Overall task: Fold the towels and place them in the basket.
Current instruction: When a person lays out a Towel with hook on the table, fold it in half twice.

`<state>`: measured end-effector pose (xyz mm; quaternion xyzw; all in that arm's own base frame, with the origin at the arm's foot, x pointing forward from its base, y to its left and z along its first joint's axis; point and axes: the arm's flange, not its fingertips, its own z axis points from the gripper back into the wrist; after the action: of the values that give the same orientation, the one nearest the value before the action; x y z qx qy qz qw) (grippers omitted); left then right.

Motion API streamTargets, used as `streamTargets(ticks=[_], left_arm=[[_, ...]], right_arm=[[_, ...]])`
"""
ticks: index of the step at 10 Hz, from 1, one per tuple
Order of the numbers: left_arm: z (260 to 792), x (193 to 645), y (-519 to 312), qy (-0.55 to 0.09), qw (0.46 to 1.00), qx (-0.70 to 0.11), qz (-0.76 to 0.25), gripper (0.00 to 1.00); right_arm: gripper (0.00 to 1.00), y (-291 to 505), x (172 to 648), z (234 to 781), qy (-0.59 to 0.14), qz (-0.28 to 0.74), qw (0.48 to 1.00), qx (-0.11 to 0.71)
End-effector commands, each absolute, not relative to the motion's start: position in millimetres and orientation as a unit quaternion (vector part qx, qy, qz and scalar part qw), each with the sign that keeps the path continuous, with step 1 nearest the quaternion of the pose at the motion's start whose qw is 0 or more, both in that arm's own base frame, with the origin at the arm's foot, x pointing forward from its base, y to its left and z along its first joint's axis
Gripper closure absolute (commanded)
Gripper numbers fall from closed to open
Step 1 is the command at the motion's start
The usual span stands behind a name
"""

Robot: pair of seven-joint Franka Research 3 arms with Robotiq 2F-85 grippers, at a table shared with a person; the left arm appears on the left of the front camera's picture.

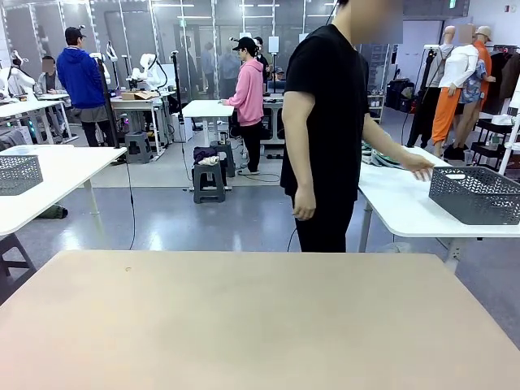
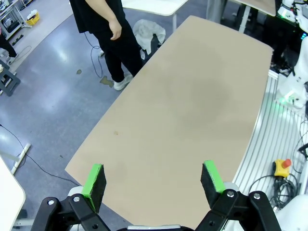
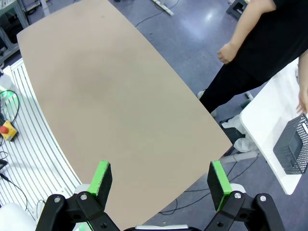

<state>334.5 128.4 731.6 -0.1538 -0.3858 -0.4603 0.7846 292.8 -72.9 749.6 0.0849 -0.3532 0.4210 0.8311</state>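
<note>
Basket (image 3: 291, 147) sits well apart from left end effector (image 2: 153, 173) and right end effector (image 3: 159, 173), both wide, empty.

The basket (image 1: 475, 195) sat at the near right edge of a white side table (image 1: 398, 207), its right end cut off by the picture's edge. The right wrist view cut it off too (image 3: 293, 147). The person's (image 1: 329, 138) forearm hid part of a greenish strip (image 1: 380, 157) at that table's far edge, too small to tell what it was. Whether the person's hand (image 1: 421, 172) touched the basket could not be told. The beige table (image 1: 244, 325) ran off the bottom edge, near corners unseen. Both wrist views cut the person off at the chest.
</note>
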Motion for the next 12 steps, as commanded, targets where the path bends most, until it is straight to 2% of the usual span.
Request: streamTargets(ticks=[1,12], left_arm=[[732.5,334.6,127.2,-0.389,0.781,-0.156,-0.463,0.00],[732.5,334.6,127.2,-0.389,0.781,-0.156,-0.463,0.00]], right_arm=[[0.00,-72.6,292.8,749.9,-0.355,0.424,0.829,0.087],[0.00,-72.6,292.8,749.9,-0.355,0.424,0.829,0.087]])
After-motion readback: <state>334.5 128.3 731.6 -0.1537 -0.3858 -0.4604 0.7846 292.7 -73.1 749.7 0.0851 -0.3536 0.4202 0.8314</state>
